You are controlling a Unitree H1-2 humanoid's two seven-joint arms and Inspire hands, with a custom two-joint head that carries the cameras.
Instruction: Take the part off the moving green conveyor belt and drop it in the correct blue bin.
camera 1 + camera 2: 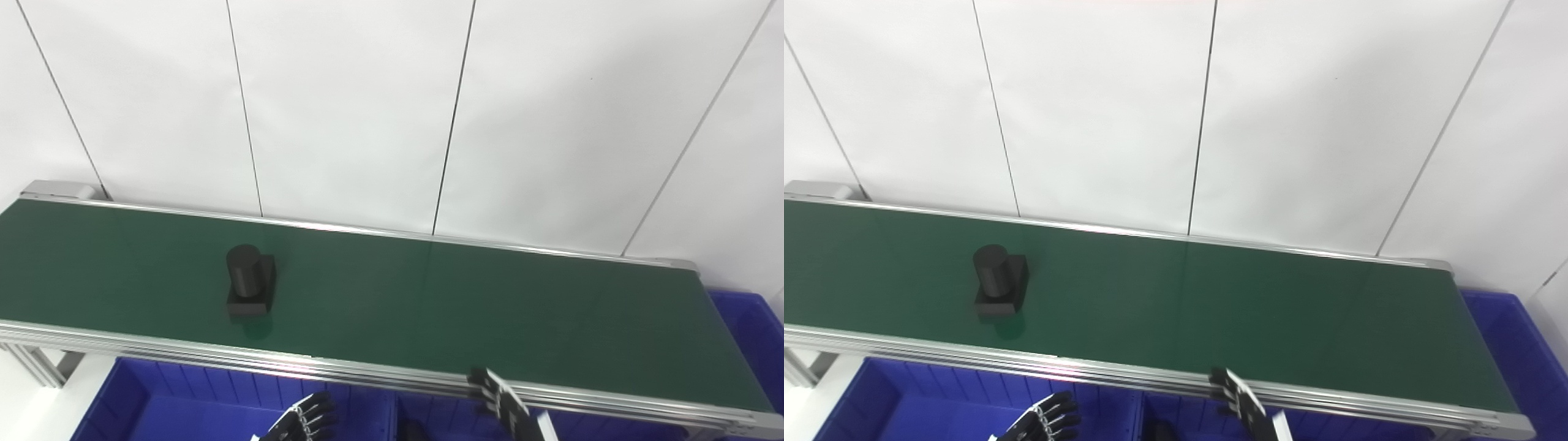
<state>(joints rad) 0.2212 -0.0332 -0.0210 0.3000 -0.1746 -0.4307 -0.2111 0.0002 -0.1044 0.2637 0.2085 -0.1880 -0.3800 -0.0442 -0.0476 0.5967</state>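
While the part [250, 288] sits untouched on the green conveyor belt [429, 300], left of centre and nearer the front rail, the task is barely begun. Left eye view: part is a dark cylinder on a square base, upright, w/ nothing near it. Left hand [309, 419] hangs low over a blue bin [141, 404] in front of the belt, fingers loosely spread, holding nothing. Right hand [502, 401] is at the front rail, well to the right of the part, fingers straight & apart, empty.

Right eye view: same layout; part [997, 286] well apart from both hands. Another blue bin [1507, 343] sits past the belt's right end. Something dark lies in the middle bin; can't tell what. Left to do: reach, grasp, lift, pick the bin, drop.
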